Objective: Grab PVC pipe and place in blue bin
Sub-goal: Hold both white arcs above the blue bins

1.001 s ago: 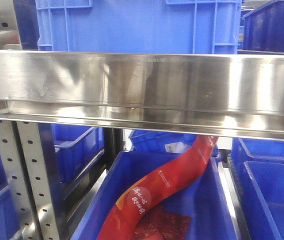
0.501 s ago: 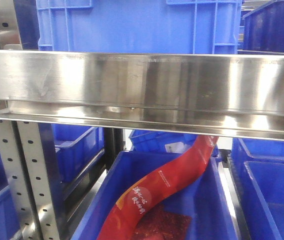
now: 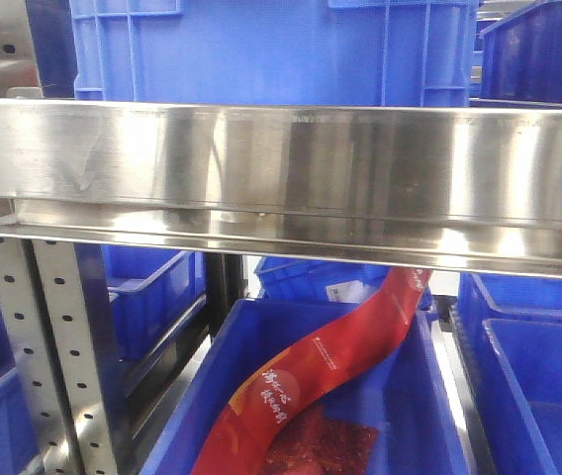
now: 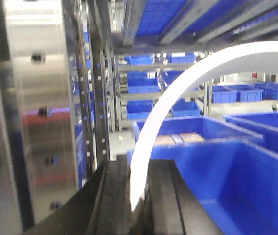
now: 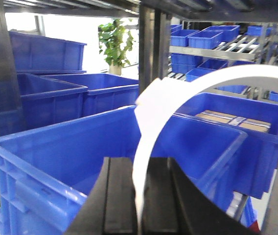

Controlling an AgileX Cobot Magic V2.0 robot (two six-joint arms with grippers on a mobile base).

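**Between black fingers, a white arc**

At the left wrist, the white curved PVC pipe (image 4: 153,122) rises from between the two flat-sided black fingers of the left gripper (image 4: 139,176). The fingers are pressed against it on either side. It bends up and away to the right in one smooth bow. Its surface is plain, matte and unmarked. Blur makes it read as a flat band, so its cross-section cannot be told.

Just beside it sits a smooth-walled open blue plastic bin (image 4: 237,176). To the left stands a brushed steel upright (image 4: 41,112) dotted with dark round spots.

From the right wrist, the right gripper (image 5: 141,171) likewise pinches the pipe (image 5: 227,76), here with a fold low in the bend, above a thick-rimmed blue plastic tub (image 5: 56,161).

Out front, a glossy red printed bag (image 3: 330,356) curls under a mirror-bright stainless shelf beam (image 3: 281,168).
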